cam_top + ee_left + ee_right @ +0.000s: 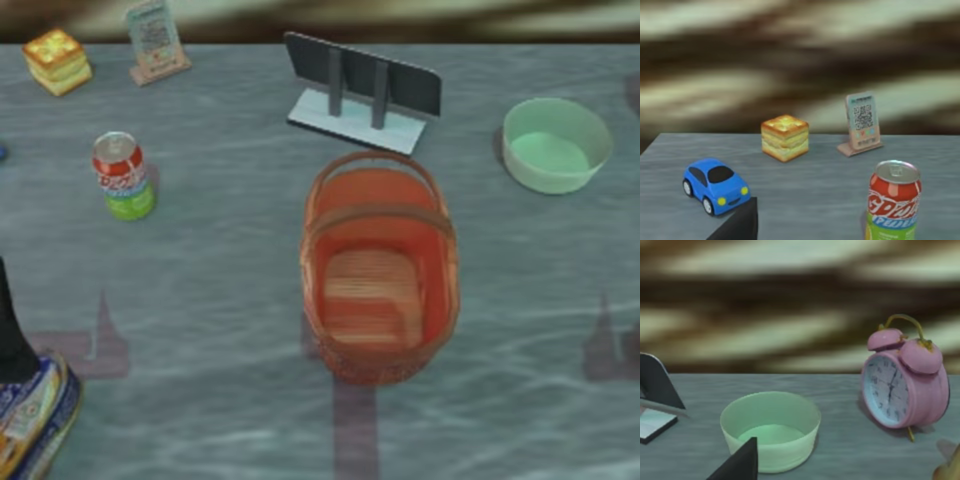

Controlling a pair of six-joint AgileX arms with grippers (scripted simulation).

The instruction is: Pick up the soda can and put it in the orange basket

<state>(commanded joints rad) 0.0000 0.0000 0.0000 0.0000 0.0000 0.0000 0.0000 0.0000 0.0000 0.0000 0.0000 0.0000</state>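
The soda can (123, 175) stands upright at the table's left, red above and lime-green below with a silver top. In the left wrist view the soda can (892, 205) is close, off to one side of my left gripper's one visible dark finger (742, 225), and not touching it. Nothing lies against that finger's inner face. The orange basket (380, 265) sits at the table's middle, empty, its handle arching across. A dark part of my left arm (12, 330) shows at the left edge. My right gripper's one visible finger (742, 462) hangs before the mint-green bowl (770, 427), holding nothing.
A blue-and-yellow packet (35, 415) lies at the front left. At the back are a toast stack (57, 60), a QR card stand (155, 40) and a dark stand (360, 90). The bowl (557, 145) is back right. A blue toy car (715, 185) and a pink alarm clock (902, 385) show in the wrist views.
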